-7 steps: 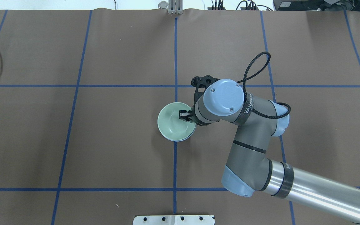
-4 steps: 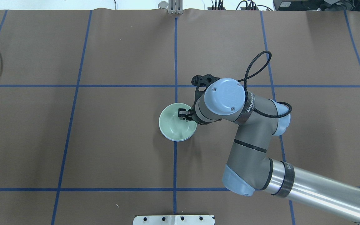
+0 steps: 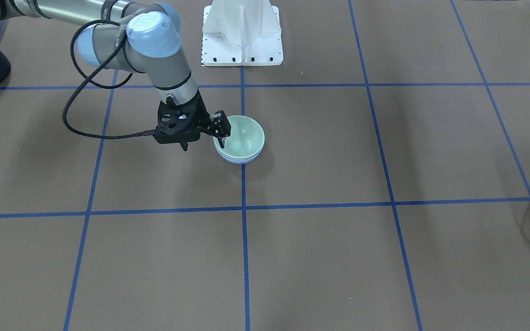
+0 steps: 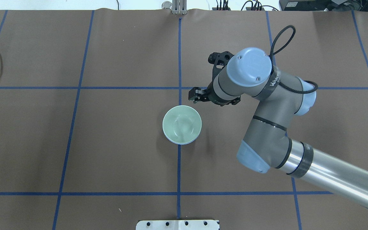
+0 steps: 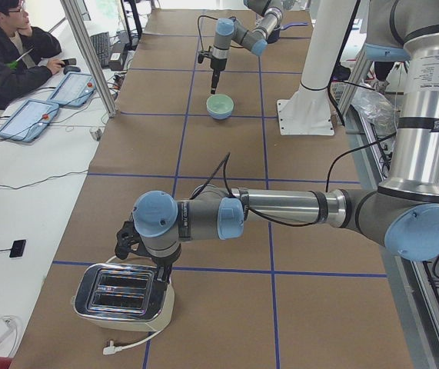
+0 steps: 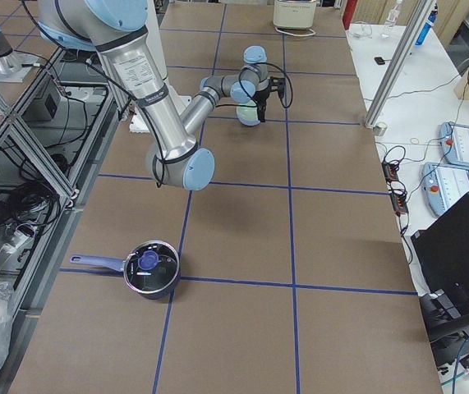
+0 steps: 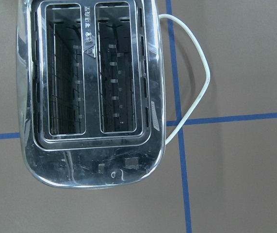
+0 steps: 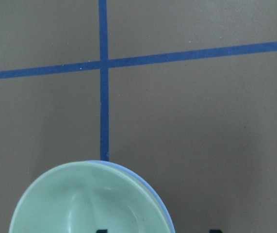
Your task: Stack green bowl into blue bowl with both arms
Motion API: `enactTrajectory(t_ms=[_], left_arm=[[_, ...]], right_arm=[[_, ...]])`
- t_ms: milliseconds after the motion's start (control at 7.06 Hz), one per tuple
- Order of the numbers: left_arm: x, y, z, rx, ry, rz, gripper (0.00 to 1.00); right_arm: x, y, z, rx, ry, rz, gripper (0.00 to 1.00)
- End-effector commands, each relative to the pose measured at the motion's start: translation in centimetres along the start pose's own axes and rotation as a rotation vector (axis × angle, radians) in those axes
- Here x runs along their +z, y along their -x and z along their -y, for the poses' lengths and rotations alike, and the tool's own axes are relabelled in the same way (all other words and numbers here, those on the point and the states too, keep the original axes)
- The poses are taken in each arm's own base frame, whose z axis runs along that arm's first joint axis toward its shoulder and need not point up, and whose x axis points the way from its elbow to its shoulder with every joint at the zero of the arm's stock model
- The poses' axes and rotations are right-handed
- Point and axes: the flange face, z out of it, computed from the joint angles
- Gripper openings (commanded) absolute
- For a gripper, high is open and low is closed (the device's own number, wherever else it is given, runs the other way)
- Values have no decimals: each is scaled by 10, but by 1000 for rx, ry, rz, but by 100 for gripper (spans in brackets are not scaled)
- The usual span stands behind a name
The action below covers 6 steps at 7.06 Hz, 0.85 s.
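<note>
Overhead exterior, centre: green bowl (image 4: 182, 124) nested in blue bowl (image 4: 181, 143); glossy, likely slippery, brittle; pinch rim. Right gripper (image 4: 197, 95) spread, empty; left gripper (image 5: 127, 247) fingers: cannot tell.

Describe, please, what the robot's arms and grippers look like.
The right arm and left arm are grey and silver tubes with light-blue joint caps. The right gripper and left gripper are black. A black cable loops off the right wrist.

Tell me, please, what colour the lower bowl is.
Periwinkle blue; the blue bowl shows best in the right wrist-mounted view.
</note>
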Motion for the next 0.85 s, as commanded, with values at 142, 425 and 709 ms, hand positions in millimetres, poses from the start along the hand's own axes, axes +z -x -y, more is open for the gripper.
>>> enactTrajectory(t_ms=[142, 425, 709], left_arm=[[3, -26, 2, -82, -39, 12, 99], [12, -48, -12, -15, -33, 27, 99], [20, -60, -11, 16, -19, 47, 99]], right_arm=[[-62, -140, 109, -104, 2, -31, 100], [-104, -254, 159, -165, 27, -60, 100], [-139, -377, 175, -207, 47, -146, 100]])
